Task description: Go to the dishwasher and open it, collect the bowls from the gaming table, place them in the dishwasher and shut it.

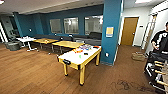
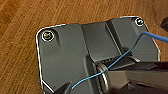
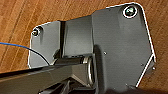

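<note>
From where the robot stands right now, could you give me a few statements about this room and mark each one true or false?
1. The gaming table has a white top and yellow legs. True.
2. The top of the gaming table is bare. False: several small colourful items lie on it, toward its far end.
3. The floor is wood-patterned brown. True.
4. The pillar beside the gaming table is red. False: it is teal blue, with a yellowish sheet on it.
5. A person stands at the right edge of the head view. True.
</note>
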{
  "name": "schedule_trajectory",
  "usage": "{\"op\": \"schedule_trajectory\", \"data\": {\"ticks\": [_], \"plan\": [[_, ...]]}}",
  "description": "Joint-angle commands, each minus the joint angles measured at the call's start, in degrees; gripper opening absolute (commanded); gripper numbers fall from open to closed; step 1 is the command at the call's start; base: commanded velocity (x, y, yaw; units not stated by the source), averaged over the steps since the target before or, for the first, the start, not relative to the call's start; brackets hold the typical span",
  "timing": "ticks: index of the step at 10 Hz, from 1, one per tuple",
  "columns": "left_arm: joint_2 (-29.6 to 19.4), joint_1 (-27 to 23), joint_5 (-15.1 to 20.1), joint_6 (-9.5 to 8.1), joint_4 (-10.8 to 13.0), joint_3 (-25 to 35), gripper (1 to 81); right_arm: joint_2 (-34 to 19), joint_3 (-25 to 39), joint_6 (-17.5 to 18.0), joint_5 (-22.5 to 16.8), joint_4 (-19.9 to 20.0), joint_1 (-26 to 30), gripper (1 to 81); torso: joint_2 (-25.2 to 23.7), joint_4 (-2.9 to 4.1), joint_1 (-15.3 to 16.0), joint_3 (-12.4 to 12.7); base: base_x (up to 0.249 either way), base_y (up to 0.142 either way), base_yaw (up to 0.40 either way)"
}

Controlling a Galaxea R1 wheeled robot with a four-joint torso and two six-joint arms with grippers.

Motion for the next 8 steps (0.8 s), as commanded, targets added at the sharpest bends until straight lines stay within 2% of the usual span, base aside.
{"op": "schedule_trajectory", "data": {"ticks": [1, 4, 8], "plan": [[0.2, -2.86, 2.74, 0.02, -0.18, 0.04, 81.1, 0.55, 0.32, -0.11, -2.58, -0.44, 2.89, 81.1, 0.0, 0.0, 0.0, 0.0, 0.0, 0.0, 0.0], [0.11, -2.69, 2.74, 0.11, -0.27, 0.04, 81.1, 0.55, 0.32, -0.2, -2.67, -0.53, 2.98, 81.1, 0.0, 0.0, 0.0, 0.0, 0.0, 0.0, 0.0], [0.2, -2.69, 2.74, 0.11, -0.27, 0.04, 81.1, 0.55, 0.32, -0.2, -2.67, -0.45, 2.98, 81.1, -0.05, 0.0, -0.09, 0.02, 0.1, 0.0, 0.0]]}}
